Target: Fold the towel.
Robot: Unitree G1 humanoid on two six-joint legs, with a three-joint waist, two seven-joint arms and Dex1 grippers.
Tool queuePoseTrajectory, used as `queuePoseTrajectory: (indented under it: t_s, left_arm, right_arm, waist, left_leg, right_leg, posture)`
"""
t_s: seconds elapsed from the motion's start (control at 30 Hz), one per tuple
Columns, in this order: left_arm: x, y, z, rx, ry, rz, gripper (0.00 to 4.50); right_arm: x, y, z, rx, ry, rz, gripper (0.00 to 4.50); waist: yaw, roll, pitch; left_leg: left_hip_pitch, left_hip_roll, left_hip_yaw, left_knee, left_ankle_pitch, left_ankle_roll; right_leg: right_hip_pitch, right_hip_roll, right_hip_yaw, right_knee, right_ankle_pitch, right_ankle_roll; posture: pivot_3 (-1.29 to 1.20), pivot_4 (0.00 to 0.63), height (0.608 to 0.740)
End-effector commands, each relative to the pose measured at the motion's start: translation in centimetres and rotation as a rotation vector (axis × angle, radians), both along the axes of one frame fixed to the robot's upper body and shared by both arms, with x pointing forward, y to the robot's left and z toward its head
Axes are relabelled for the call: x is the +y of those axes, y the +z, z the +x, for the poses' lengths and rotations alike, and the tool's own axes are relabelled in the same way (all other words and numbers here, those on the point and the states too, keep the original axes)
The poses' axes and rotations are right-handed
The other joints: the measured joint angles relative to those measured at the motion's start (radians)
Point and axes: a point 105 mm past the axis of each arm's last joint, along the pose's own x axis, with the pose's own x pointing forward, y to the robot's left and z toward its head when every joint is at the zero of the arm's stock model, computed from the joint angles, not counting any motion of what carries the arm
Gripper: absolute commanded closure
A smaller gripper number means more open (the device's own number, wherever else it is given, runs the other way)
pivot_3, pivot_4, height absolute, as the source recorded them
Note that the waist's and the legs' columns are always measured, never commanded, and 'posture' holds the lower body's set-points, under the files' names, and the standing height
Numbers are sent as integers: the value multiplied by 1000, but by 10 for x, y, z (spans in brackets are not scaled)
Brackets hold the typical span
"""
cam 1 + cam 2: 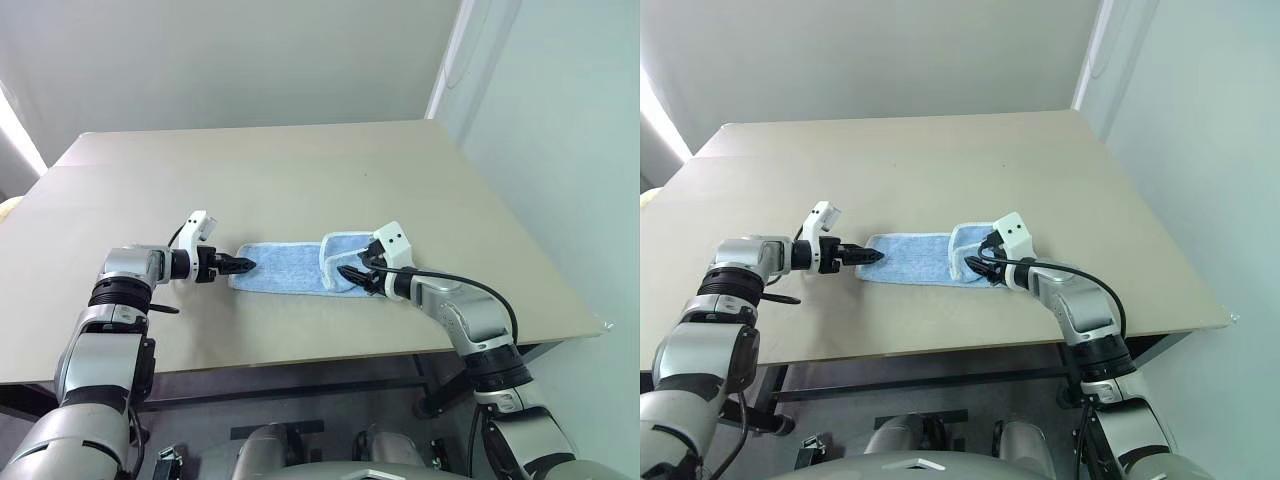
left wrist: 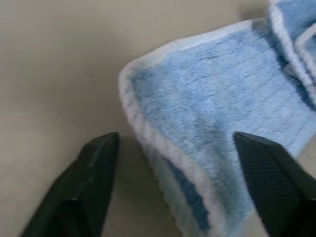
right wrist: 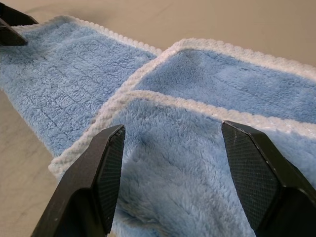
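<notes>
Lying near the front edge of the desk (image 1: 300, 170), the towel (image 1: 285, 268) stretches left to right as a narrow strip, already folded lengthwise, with its right end turned back over itself into a raised flap edged in white.

At that right end, the right gripper (image 1: 350, 273) hovers over the flap with its jaws apart; in the right wrist view the fingers (image 3: 98, 173) straddle the doubled layers without pinching them. At the left end, the left gripper (image 1: 243, 264) points along the strip at the towel's short edge, jaws spread wide. In the left wrist view the rounded corner and its white hem sit between the fingers (image 2: 94, 173), and nothing is clamped.

Judging by this layout, the step in hand is the crosswise fold: the right end looks partly brought over, and the left end is lined up for a pinch. The next move probably calls for the left gripper to close on the left hem, catching both layers, then lift and carry it rightward over the middle. The plush cloth may slip or sag if only the top layer is caught.

Farther back, the desk runs to a pale wall.
</notes>
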Motion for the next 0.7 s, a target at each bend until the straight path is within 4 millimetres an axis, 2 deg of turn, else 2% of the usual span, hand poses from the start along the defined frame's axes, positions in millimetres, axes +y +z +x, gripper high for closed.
queuePoseTrajectory:
  t_s: [0.03, 0.2, 0.3, 0.53, 0.67, 0.7]
  left_arm:
    - [-10, -22, -13, 145, -13, 3, 32]
    - [-11, -29, -18, 223, 10, 10, 32]
    - [-11, -28, -18, 228, 14, 0, 600]
    - [-12, -22, -15, 212, 9, -12, 3064]
    - [-15, 11, -10, 126, -47, -151, 4479]
    - [-15, 18, -11, 114, -68, -175, 4479]
  right_arm:
    - [-4, 9, 3, -28, -20, 6, 1232]
    - [-10, 8, 3, -19, -40, 3, 1232]
    - [-14, 6, 3, -10, -59, -10, 1232]
    - [-23, 1, 5, -6, -90, -49, 1232]
    - [-28, -1, 5, -6, -98, -58, 1232]
    - [-28, -1, 5, -7, -96, -58, 1232]
  waist:
    - [1, 0, 0]
    - [1, 1, -1]
    - [0, 1, -1]
    - [-1, 1, -1]
    - [-4, -1, 1]
    - [-6, -2, 1]
  left_leg:
    - [0, 0, 0, 0, 0, 0]
    - [0, -3, 0, -2, 0, 0]
    - [0, -4, 0, -3, 0, 0]
    - [0, -4, 0, -3, 0, 0]
    - [-1, -4, 0, -3, 0, 0]
    - [-1, -4, 0, -3, 0, 0]
  right_leg:
    - [0, -1, 0, 0, 0, 0]
    - [0, -3, 0, -1, 0, 0]
    - [-1, -4, 0, -1, 0, 0]
    - [-1, -4, 0, -1, 0, 0]
    - [-2, -5, 0, -1, 0, 0]
    - [-2, -5, 0, -1, 0, 0]
  posture:
    - [0, 0, 735]
    - [0, 0, 735]
    - [0, 0, 735]
    - [0, 0, 735]
    - [0, 0, 735]
    - [0, 0, 735]
